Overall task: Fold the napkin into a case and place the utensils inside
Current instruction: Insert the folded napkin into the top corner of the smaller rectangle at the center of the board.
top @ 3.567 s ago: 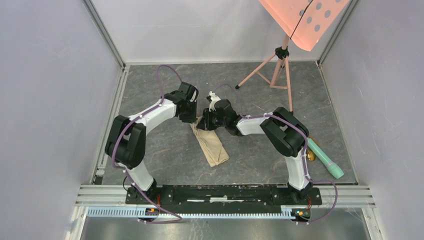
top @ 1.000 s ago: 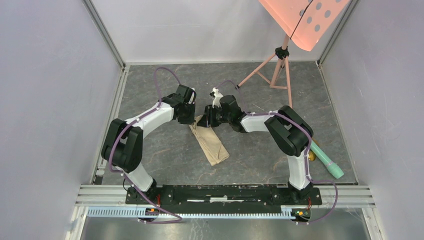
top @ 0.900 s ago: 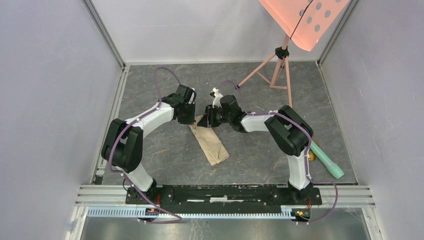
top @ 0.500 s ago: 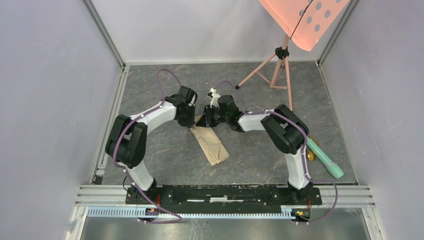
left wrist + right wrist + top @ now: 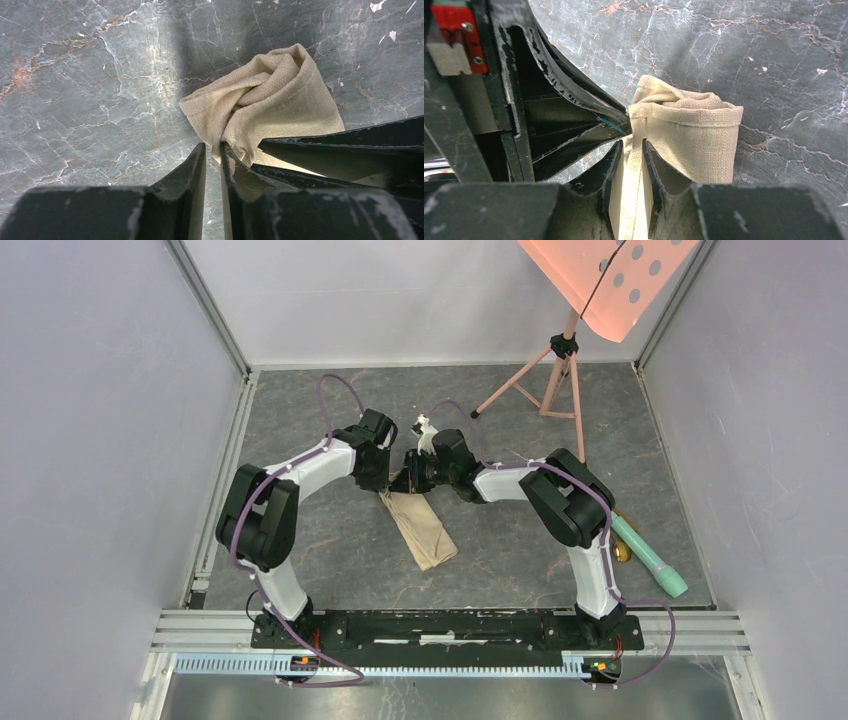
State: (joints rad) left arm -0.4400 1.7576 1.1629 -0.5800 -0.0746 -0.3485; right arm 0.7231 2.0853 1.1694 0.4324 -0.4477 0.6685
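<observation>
The beige woven cloth napkin [image 5: 425, 535] lies on the grey marbled desk [image 5: 330, 540] as a long, narrow strip, running from the near middle away toward the two claws, so the folding looks largely done. Its far end is bunched and rolled over rather than flat, so I judge the case is not yet finished. The right claw [image 5: 631, 150] is still part open at that far end, with cloth plainly between its fingers. The left claw [image 5: 213, 155] meets it from the other side. Its jaws stand only a thin slit apart, with grey desk showing through the slit. The crumpled fold touches one fingertip but does not visibly sit between the two. The two claws are almost touching over the cloth's end. The gold-coloured metal utensils [image 5: 622, 552] show only as a small gold glint well to the right, partly hidden behind the right arm and just beside a thick mint-green cylinder [image 5: 652, 560]. Nothing has gone into the cloth, so opening the pocket and loading the cutlery remain to be done. The desk is veined and lightly scuffed and is enclosed by pale walls [image 5: 100, 440]. A pink tripod stand [image 5: 555, 375] at the far right corner carries a pink perforated panel [image 5: 600, 280].
</observation>
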